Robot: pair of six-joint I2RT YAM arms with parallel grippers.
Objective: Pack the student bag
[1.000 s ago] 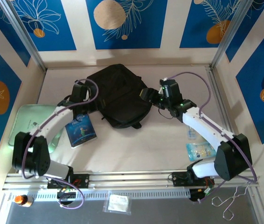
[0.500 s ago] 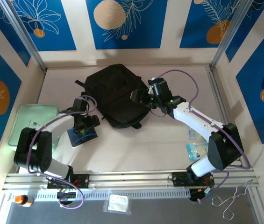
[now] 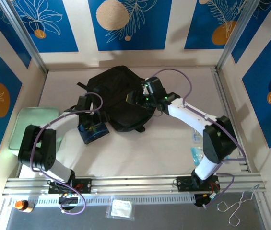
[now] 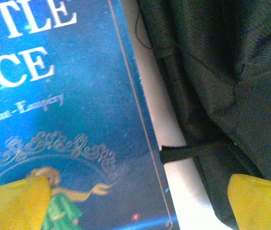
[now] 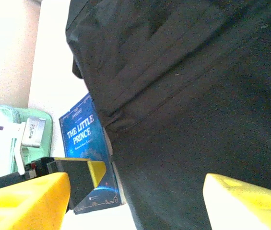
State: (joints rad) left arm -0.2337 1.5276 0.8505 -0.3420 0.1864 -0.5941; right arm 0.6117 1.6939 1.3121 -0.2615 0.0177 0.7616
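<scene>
The student bag (image 3: 118,86), a large black backpack, lies flat at the middle of the table and is also seen in the left wrist view (image 4: 231,62) and the right wrist view (image 5: 197,96). A dark blue book (image 3: 100,136) titled "The Little Prince" lies flat against its left side (image 4: 68,120) (image 5: 82,134). My left gripper (image 3: 93,125) (image 4: 140,203) hovers open over the book's right edge, one fingertip over the cover, the other over the bag. My right gripper (image 3: 134,99) (image 5: 135,201) stands open just above the bag's fabric, nothing between its fingers.
A mint green case (image 3: 29,125) lies at the left edge of the table. Clear plastic packets (image 3: 201,153) sit at the right near my right arm's base. A blue-patterned wall stands behind the bag.
The book has slid right and turned, ending against the bag. My left gripper came down over it and spread wider. My right gripper moved left across the bag.
</scene>
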